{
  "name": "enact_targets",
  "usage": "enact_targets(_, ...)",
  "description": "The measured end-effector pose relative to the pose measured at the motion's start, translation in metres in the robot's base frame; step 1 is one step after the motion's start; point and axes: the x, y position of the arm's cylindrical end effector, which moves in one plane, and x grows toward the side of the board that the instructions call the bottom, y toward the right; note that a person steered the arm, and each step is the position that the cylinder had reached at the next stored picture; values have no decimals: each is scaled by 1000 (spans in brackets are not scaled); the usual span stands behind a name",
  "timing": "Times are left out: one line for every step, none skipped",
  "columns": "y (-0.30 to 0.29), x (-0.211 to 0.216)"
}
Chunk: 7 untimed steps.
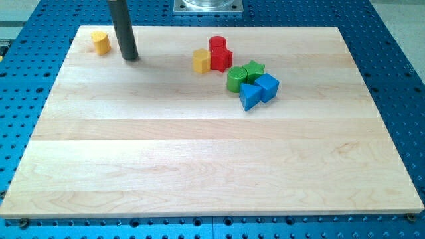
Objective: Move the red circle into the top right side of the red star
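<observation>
**Rod's tip stood far to the left of the red pair**

The arm carried no gripper, so there was nothing to open or clench: it ended in a dark rod whose tip [131, 58] rested on the wooden board [199, 159] near the view's top left. Just to the tip's left sat a yellow block [100, 42], close to it but apart. The tip touched no block.

The red circle [217, 44] lay near the view's top centre, directly above the red star [221, 60] and touching it. A yellow block with flat sides [202, 60] stood against the star's left side. To the lower right of the star clustered a green cylinder [235, 80], a green star [254, 70], a blue triangular block [249, 96] and a blue cube [267, 87], packed closely together. The tip was well apart from this whole group.
</observation>
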Motion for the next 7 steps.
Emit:
enact_targets(0,4)
enact_targets(4,4)
enact_targets(5,9)
enact_targets(10,11)
enact_targets(20,8)
enact_targets(37,-8)
enact_targets(78,-33)
